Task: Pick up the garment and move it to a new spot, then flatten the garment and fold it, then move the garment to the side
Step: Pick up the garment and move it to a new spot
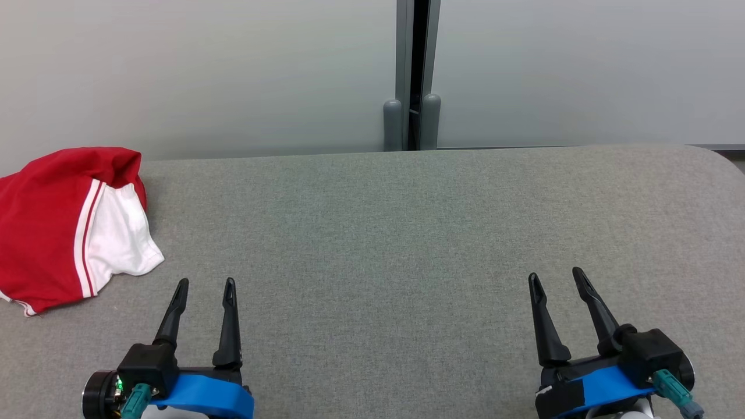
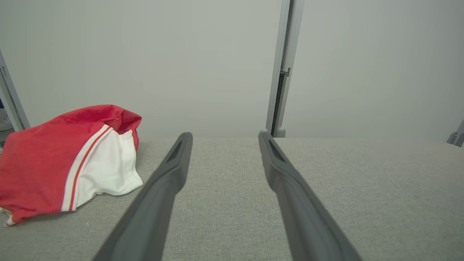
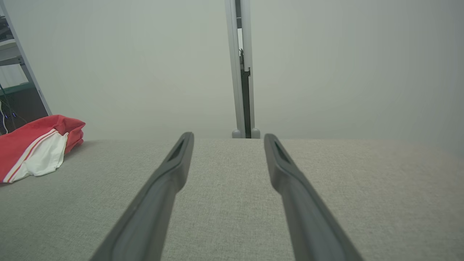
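Note:
The garment (image 1: pixel 64 227) is a red and white piece with thin stripes, lying bunched at the far left of the grey table (image 1: pixel 378 233). It also appears at the left of the left wrist view as the garment (image 2: pixel 61 163) and, smaller, as the garment (image 3: pixel 34 150) in the right wrist view. My left gripper (image 1: pixel 206 283) hovers open near the front edge, just right of and below the cloth, holding nothing. Over at the lower right my right gripper (image 1: pixel 554 275) is open and empty too. In the wrist views the left gripper (image 2: pixel 224 135) and right gripper (image 3: pixel 227 135) point at the back wall.
A pale partition wall (image 1: pixel 204 70) stands along the table's back edge, with a dark vertical gap and two grey posts (image 1: pixel 411 125) at its middle. The table's far right corner (image 1: pixel 719 160) is rounded. Grey fabric surface stretches between the two grippers.

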You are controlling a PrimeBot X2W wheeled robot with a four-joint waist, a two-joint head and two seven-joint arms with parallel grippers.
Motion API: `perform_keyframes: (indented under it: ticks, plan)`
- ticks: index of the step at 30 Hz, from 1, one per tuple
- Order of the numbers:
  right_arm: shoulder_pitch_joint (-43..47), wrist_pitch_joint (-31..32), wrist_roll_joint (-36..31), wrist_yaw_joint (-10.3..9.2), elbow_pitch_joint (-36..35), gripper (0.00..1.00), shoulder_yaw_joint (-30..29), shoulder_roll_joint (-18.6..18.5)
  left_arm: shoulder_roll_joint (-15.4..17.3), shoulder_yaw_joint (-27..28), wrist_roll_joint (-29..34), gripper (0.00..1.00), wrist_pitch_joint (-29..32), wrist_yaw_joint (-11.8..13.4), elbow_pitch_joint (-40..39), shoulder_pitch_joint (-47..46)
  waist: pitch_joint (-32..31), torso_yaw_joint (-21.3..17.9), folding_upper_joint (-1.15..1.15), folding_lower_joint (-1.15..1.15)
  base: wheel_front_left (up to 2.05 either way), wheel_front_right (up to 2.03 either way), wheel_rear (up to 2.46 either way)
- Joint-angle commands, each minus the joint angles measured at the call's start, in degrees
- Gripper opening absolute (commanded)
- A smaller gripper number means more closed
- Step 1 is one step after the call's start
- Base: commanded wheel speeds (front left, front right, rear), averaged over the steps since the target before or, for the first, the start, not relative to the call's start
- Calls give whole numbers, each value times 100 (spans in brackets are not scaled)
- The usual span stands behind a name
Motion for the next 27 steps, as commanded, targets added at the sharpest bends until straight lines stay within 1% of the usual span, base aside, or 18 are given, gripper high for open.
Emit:
perform_keyframes:
  ticks: [1,18,22,27]
  plan:
    - [-17,-33,-82,0,13,100,17,-22,34,-3,88,100,-56,35,10,-52,1,-2,0,0,0,0,0]
    - [-5,-28,-41,0,33,100,-7,-22,33,22,63,100,-44,20,99,-73,8,51,0,0,0,0,0]
    - [11,-26,-55,0,-5,100,-32,-20,32,19,76,100,-44,19,103,-113,40,215,0,0,0,0,0]
    - [-28,-26,-88,0,-40,100,-45,-20,30,70,92,100,-44,38,81,-172,135,551,0,0,0,0,0]
